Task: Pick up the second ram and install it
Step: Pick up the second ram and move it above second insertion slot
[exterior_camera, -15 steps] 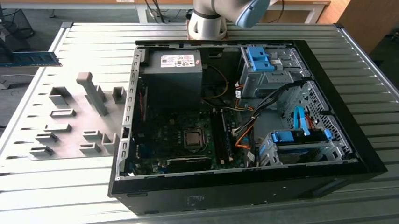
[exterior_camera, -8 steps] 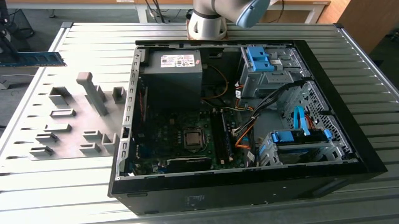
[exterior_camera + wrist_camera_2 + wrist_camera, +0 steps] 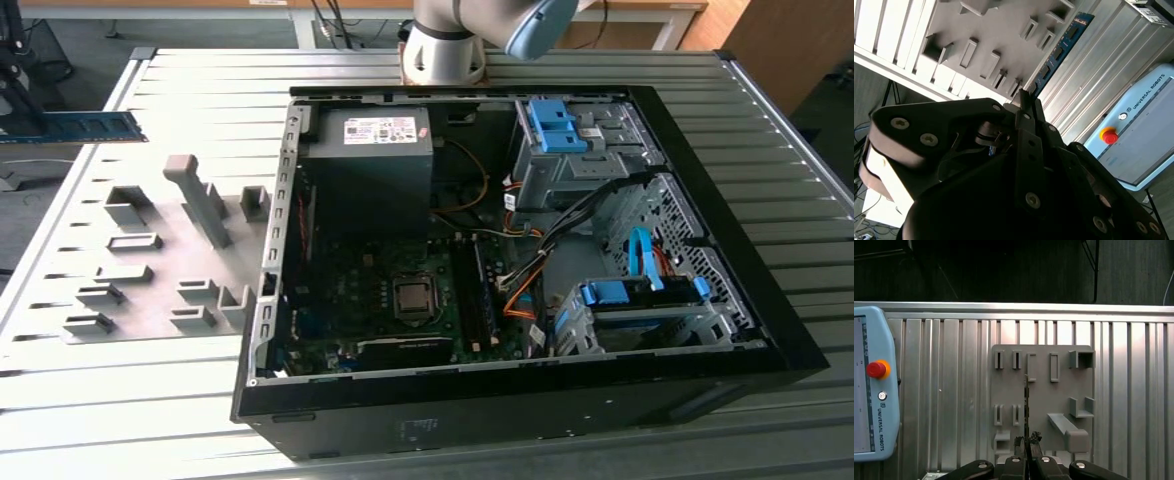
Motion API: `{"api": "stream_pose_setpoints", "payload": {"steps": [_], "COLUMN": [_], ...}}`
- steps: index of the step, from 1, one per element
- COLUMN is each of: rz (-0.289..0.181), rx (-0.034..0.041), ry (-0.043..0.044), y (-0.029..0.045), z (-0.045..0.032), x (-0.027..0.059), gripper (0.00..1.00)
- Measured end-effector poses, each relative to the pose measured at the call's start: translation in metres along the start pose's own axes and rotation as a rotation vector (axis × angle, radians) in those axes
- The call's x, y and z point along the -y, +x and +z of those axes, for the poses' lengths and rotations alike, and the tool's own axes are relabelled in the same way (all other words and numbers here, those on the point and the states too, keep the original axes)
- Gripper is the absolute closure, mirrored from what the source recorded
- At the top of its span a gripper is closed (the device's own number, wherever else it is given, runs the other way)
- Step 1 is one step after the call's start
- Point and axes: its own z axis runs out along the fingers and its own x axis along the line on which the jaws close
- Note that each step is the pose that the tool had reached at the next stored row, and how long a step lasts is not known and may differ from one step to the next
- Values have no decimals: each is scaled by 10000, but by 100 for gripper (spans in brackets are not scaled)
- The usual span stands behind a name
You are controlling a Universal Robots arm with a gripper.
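Pincer [image 3: 1027, 444] clamped on blue ram stick [image 3: 74, 127], held up near grey holder tray [image 3: 160, 250], well apart from computer case [image 3: 534, 395]. Carry step, I'd say. Install needs lining up with memory slot [image 3: 477, 290].

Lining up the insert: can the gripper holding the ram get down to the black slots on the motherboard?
Probably yes. The case lies open on top and nothing covers the slots; orange cables run close beside them. The gripper holds the second ram beyond the case on the exterior view's left.
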Motion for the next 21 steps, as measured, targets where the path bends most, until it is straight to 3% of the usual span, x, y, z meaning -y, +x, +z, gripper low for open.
{"api": "stream_pose_setpoints", "payload": {"steps": [21], "rz": [0], "rx": [0], "ry": [0], "y": [-1], "z": [4], "x": [185], "gripper": [86]}}
